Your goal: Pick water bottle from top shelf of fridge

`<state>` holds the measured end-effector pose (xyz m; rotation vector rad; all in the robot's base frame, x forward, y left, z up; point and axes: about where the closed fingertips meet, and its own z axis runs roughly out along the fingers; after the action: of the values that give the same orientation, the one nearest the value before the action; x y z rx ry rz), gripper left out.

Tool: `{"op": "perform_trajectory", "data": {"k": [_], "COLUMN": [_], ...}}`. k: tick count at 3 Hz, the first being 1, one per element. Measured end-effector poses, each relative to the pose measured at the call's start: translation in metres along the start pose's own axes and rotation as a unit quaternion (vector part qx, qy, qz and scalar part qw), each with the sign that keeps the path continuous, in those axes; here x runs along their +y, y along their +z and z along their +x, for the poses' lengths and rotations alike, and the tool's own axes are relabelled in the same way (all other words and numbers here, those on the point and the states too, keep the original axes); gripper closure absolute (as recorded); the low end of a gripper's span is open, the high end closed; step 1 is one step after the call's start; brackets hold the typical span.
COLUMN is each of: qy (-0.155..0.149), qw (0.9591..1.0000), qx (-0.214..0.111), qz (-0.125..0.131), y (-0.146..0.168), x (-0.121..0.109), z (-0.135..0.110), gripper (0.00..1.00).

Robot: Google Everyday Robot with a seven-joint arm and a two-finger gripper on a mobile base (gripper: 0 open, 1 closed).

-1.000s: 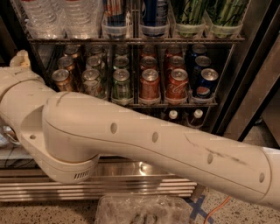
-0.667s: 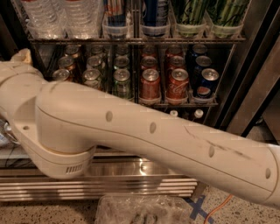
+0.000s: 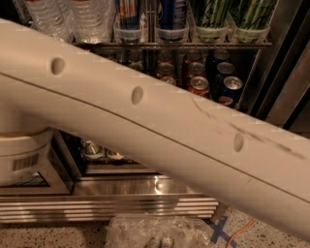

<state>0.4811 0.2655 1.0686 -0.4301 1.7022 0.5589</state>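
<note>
- Camera view, layout: the thick cream plastic robot arm [image 3: 145, 121] is lying diagonally across the frame from upper left to lower right, masking much of the tall stainless-steel glass-door fridge [image 3: 283, 82]; the gripper is lying outside the frame, so how far it is open, and whether it is holding anything, cannot be told.
- Camera view, target: the clear ribbed plastic water bottle [image 3: 92, 19] is standing among similar bottles at the left end of the thin silver wire top shelf [image 3: 208, 45]; green-patterned tall cans [image 3: 252, 14] are occupying the right end, and red soda cans [image 3: 198, 86] are sitting on the rack below.
- Handling, judged: the bottle is probably thin-walled, yielding under squeeze and smooth enough to slip; if full, moderately heavy; a hold around the ribbed mid-body looks soundest, with neighbours crowding either side.
- Change since a second ago: the arm has swung upward and is now covering the left half of the lower rack; the round elbow housing [image 3: 22, 160] is now mostly hidden; the bottles have not shifted.
</note>
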Motion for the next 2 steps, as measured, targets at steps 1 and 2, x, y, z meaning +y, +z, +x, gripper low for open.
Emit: {"op": "perform_trajectory", "data": {"k": [1, 2], "qy": [-0.004, -0.027], "qw": [0.9976, 0.9924], "qx": [0.025, 0.032], "qz": [0.064, 0.116], "y": [-0.0065, -0.0145], "x": [-0.0126, -0.0145], "z": [-0.0040, -0.0059], "gripper": [0.00, 0.00]}}
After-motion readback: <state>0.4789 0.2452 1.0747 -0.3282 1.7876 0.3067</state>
